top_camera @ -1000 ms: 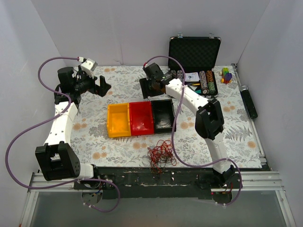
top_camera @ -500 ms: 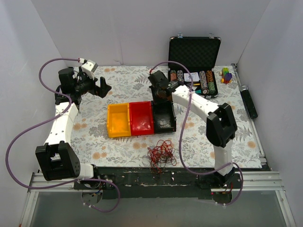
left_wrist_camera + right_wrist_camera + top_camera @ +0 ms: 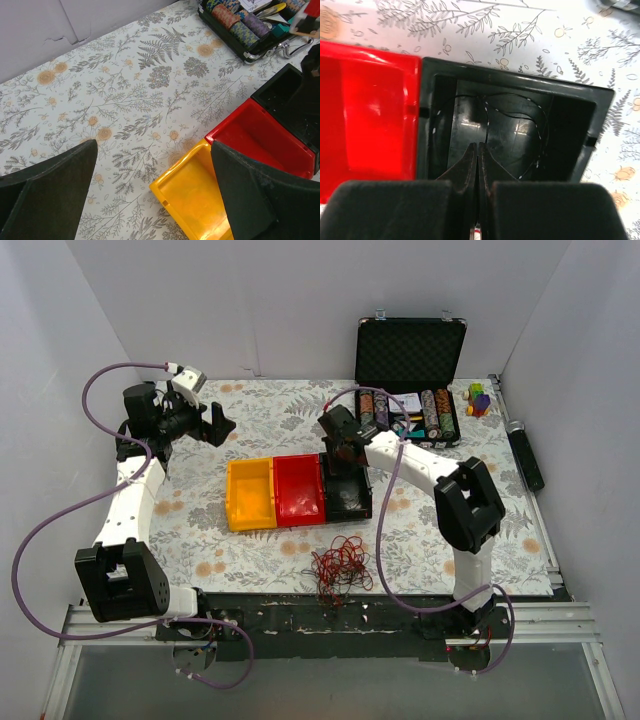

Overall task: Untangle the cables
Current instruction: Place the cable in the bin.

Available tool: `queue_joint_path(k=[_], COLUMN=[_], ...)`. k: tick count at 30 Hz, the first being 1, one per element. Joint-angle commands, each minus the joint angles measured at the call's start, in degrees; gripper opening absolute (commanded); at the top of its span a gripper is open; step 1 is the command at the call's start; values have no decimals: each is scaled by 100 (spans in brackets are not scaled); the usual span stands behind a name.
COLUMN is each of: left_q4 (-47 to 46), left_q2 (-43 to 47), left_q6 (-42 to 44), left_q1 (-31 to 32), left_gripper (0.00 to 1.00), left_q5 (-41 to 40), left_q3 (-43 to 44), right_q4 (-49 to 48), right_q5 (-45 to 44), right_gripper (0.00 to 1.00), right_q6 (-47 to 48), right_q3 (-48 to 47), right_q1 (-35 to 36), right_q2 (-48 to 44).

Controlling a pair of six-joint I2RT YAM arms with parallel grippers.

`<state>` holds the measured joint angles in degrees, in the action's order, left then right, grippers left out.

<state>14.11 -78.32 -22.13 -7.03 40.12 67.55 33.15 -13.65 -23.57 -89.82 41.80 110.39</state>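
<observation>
The cables [image 3: 340, 568] lie as a dark red and black tangle near the table's front edge, apart from both grippers. One thin black cable [image 3: 486, 115] is looped inside the black bin [image 3: 520, 85]. My right gripper [image 3: 479, 145] hangs shut just above that bin, over its back part [image 3: 345, 452]. A strand of the black cable runs up to its fingertips; whether it is pinched is hidden. My left gripper [image 3: 154, 145] stands wide open and holds nothing, high over the back left of the table [image 3: 215, 425].
Yellow [image 3: 250, 495], red [image 3: 300, 490] and black [image 3: 347, 502] bins stand in a row mid-table. An open black case [image 3: 410, 380] of poker chips sits at the back right, with coloured blocks [image 3: 480, 400] and a black bar [image 3: 527, 455] beside it.
My right gripper has shut and swung from the back of the table forward over the black bin. The left arm and the tangle have not moved.
</observation>
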Motion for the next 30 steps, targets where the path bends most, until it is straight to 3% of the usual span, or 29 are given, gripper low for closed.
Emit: queue_joint_path(k=[1, 9, 13, 19, 23, 30], left_q4=[-101, -136, -172, -189, -189, -154], left_q2=[221, 186, 160, 195, 230, 300], left_q6=[7, 68, 77, 86, 121, 130], left_q1=[-18, -18, -18, -18, -9, -9], left_gripper=[98, 98, 98, 98, 98, 98], left_q5=[93, 84, 75, 75, 66, 75], left_q3=[-14, -22, -49, -49, -58, -14], right_q4=[16, 16, 34, -72, 69, 350], right_q5=[362, 609, 696, 969, 873, 838], right_gripper=[1, 2, 21, 35, 59, 71], right_q6=[-130, -112, -139, -253, -183, -77], right_q3=[-387, -642, -625, -352, -518, -870], right_q1=[-189, -278, -313, -401, -410, -445], right_q2=[351, 800, 923, 985, 704, 255])
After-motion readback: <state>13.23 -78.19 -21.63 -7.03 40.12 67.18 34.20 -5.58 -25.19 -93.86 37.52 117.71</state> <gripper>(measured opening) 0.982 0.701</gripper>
